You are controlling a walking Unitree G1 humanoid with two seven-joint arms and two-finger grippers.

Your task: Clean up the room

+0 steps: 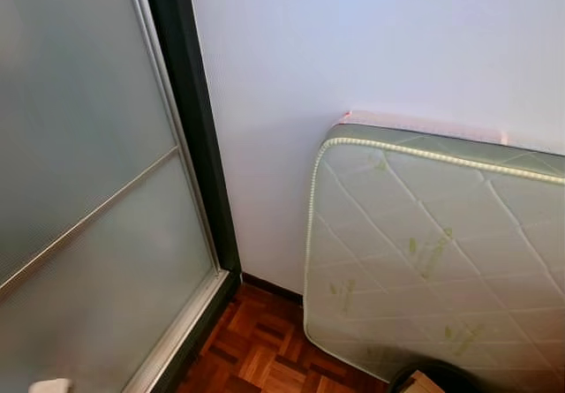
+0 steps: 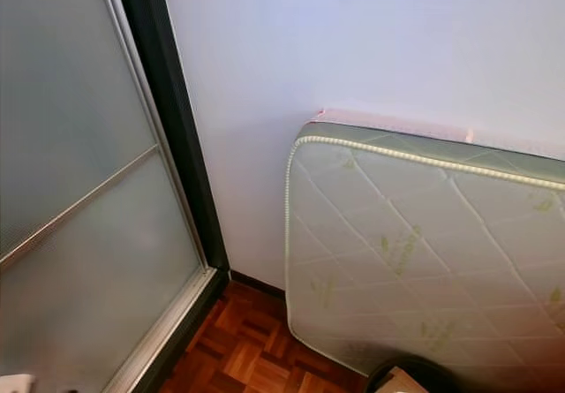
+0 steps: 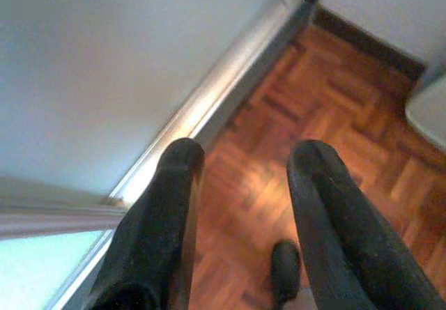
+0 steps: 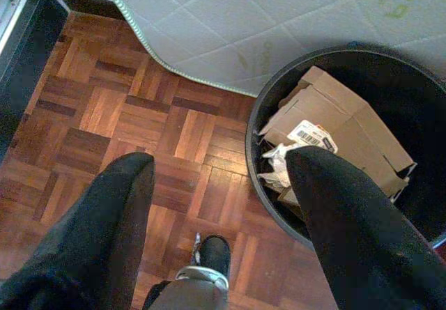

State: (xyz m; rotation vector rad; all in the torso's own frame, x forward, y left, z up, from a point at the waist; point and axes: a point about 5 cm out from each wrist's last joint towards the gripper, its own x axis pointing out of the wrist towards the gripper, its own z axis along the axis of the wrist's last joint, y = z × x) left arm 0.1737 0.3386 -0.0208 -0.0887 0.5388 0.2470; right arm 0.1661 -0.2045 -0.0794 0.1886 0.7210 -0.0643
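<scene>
A round black bin point(image 4: 411, 115) stands on the parquet floor against the mattress, holding a brown cardboard box point(image 4: 334, 125) with a white label and some crumpled white paper point(image 4: 277, 165). Its rim point(image 1: 439, 374) peeks in at the bottom of the head view. My right gripper point(image 4: 219, 167) hangs open above the floor beside the bin's edge, with nothing between its fingers. My left gripper point(image 3: 244, 158) is open and empty over the parquet next to the sliding door's metal track point(image 3: 209, 97).
A quilted white mattress point(image 1: 441, 260) leans on its side against the white wall point(image 1: 353, 49). A frosted glass sliding door point(image 1: 79, 190) with a dark frame point(image 1: 199, 119) is on the left. Bare parquet point(image 1: 265, 349) lies between door and mattress.
</scene>
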